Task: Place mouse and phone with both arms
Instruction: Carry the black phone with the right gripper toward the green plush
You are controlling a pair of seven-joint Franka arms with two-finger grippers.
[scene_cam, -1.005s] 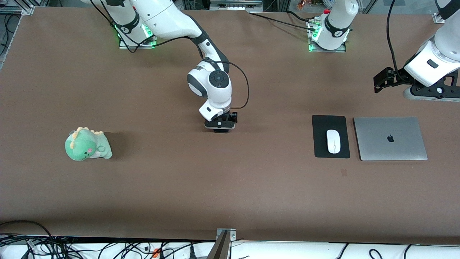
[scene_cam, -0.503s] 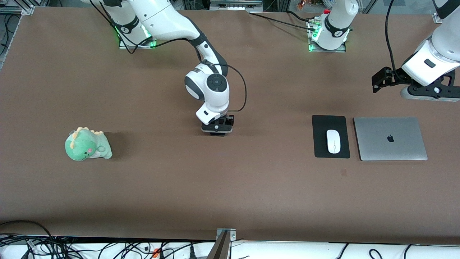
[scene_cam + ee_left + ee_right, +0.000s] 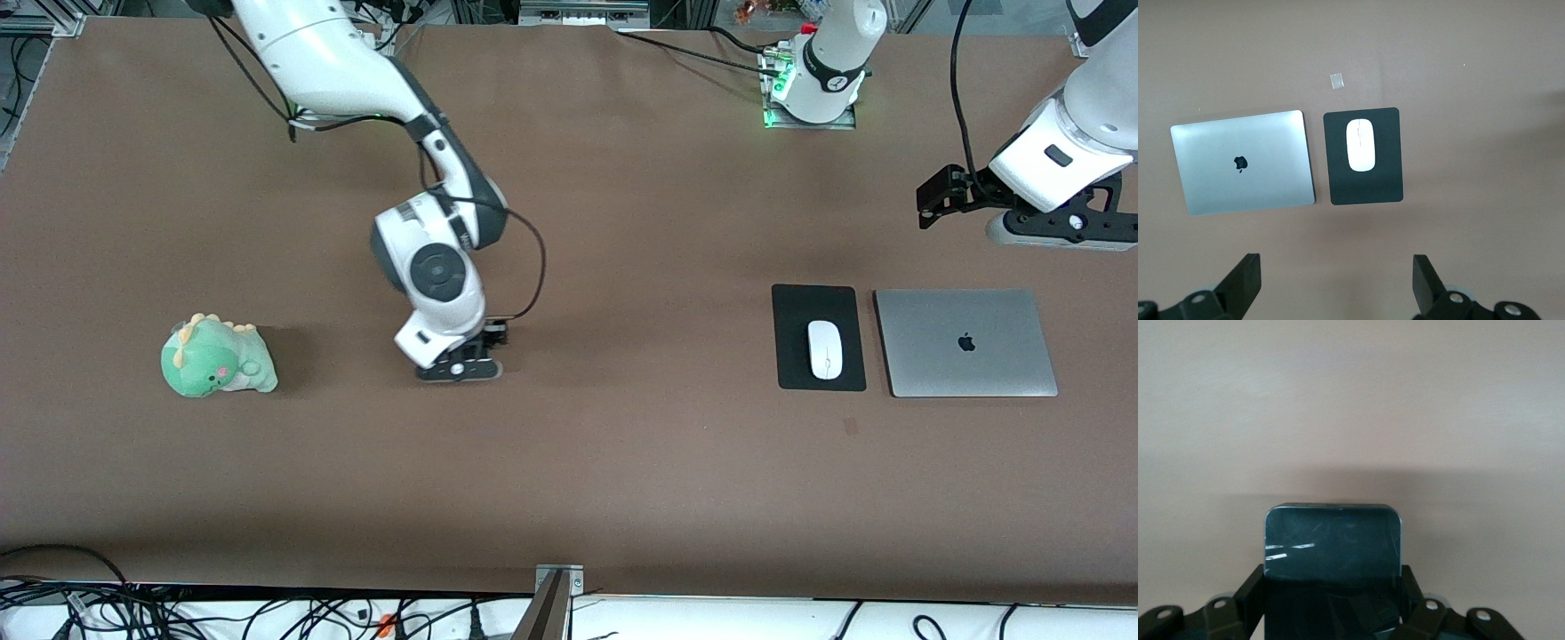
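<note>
The white mouse (image 3: 824, 349) lies on a black mouse pad (image 3: 794, 307), beside a closed silver laptop (image 3: 965, 342). The left wrist view shows the mouse (image 3: 1361, 145), the pad (image 3: 1365, 187) and the laptop (image 3: 1241, 162) below my left gripper (image 3: 1336, 287), which is open and empty. In the front view the left gripper (image 3: 1053, 233) hangs high over the table at the left arm's end. My right gripper (image 3: 460, 366) is low over the table between the plush toy and the middle. It is shut on the black phone (image 3: 1333, 540), which the hand hides in the front view.
A green plush dinosaur (image 3: 216, 357) sits toward the right arm's end of the table. A small tape mark (image 3: 851, 427) lies nearer to the front camera than the mouse pad. The arm bases (image 3: 809, 89) stand along the table's back edge.
My right arm has carried the phone from over the table's middle toward the plush dinosaur and the front camera. The left arm has barely shifted. Mouse, pad and laptop are unmoved.
</note>
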